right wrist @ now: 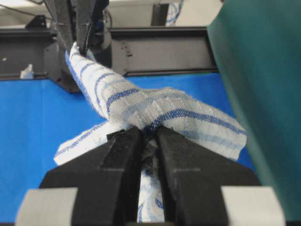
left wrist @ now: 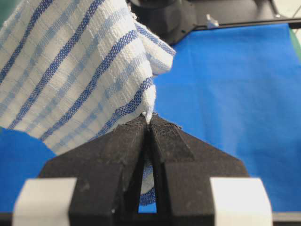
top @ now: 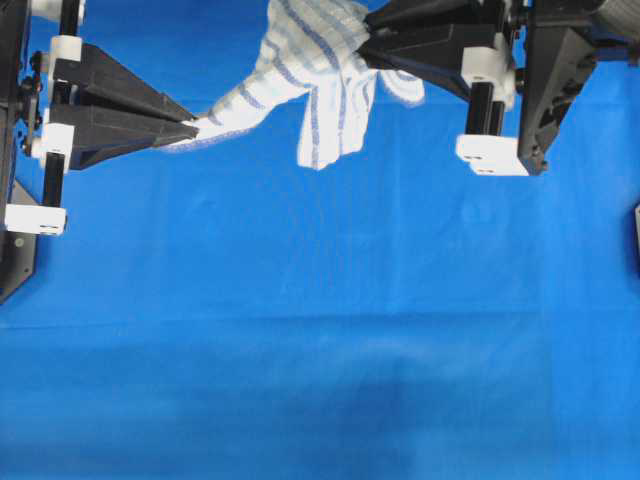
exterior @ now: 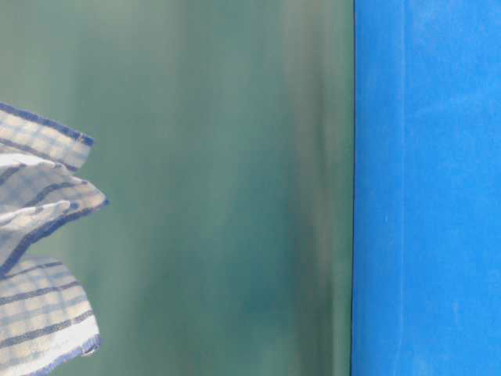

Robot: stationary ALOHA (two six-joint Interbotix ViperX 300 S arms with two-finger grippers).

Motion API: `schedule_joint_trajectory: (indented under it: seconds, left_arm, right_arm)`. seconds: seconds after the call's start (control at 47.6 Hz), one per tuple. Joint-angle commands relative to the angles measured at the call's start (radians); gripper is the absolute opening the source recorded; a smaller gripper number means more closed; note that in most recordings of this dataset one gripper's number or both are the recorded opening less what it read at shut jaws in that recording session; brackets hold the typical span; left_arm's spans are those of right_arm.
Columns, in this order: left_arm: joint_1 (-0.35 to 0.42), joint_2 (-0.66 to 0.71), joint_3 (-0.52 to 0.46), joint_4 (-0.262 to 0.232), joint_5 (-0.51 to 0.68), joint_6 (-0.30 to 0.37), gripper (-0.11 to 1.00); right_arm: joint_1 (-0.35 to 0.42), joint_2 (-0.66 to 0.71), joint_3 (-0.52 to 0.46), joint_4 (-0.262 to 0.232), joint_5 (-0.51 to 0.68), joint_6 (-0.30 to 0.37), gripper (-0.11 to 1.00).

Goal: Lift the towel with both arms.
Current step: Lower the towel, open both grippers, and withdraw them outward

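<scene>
The white towel (top: 300, 85) with blue stripes hangs stretched between my two grippers above the blue tablecloth. My left gripper (top: 194, 127) is shut on its left corner; in the left wrist view the gripper (left wrist: 149, 117) pinches the towel (left wrist: 75, 66) at its tips. My right gripper (top: 366, 47) is shut on the other end; in the right wrist view the gripper (right wrist: 149, 132) clamps bunched towel (right wrist: 141, 106), which runs off to the other gripper. Folds of the towel (exterior: 39, 258) hang at the left edge of the table-level view.
The blue tablecloth (top: 320, 330) covers the table. A green backdrop (right wrist: 263, 84) stands close on the right of the right wrist view and fills much of the table-level view (exterior: 219, 188). A black arm base (left wrist: 164, 19) sits beyond the towel.
</scene>
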Motion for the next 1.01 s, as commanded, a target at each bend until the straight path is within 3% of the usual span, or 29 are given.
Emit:
schedule_joint_trajectory:
  seconds: [0.0,0.336,0.441,0.588,0.651,0.693,0.777,0.988]
  left_arm:
    - [0.003,0.005,-0.029,0.002,-0.009,0.002,0.01]
    - [0.014,0.005,-0.029,0.002,-0.035,-0.003,0.05]
    - [0.009,0.003,-0.029,0.000,-0.049,-0.008,0.27]
    - [0.005,-0.002,-0.026,0.000,-0.072,-0.008,0.71]
    - [0.005,-0.005,-0.023,0.000,-0.074,-0.003,0.85]
    - [0.005,-0.006,-0.021,0.000,-0.074,-0.003,0.91]
    - [0.005,-0.006,-0.021,0.000,-0.074,-0.003,0.90]
    - [0.005,0.005,-0.014,0.000,-0.074,-0.006,0.90]
  right_arm:
    - [0.000,-0.005,-0.025,-0.003,0.003,-0.003,0.14]
    - [0.002,0.003,-0.025,0.002,0.006,-0.008,0.14]
    - [0.006,0.003,-0.025,0.000,0.006,-0.003,0.18]
    - [0.006,0.003,-0.023,-0.008,0.017,-0.003,0.59]
    - [0.008,0.003,-0.021,-0.011,0.025,-0.002,0.69]
    - [0.008,0.003,-0.021,-0.009,0.029,-0.002,0.68]
    - [0.006,0.003,-0.020,-0.011,0.040,-0.002,0.63]
    - [0.008,0.003,-0.002,-0.009,0.061,0.000,0.64]
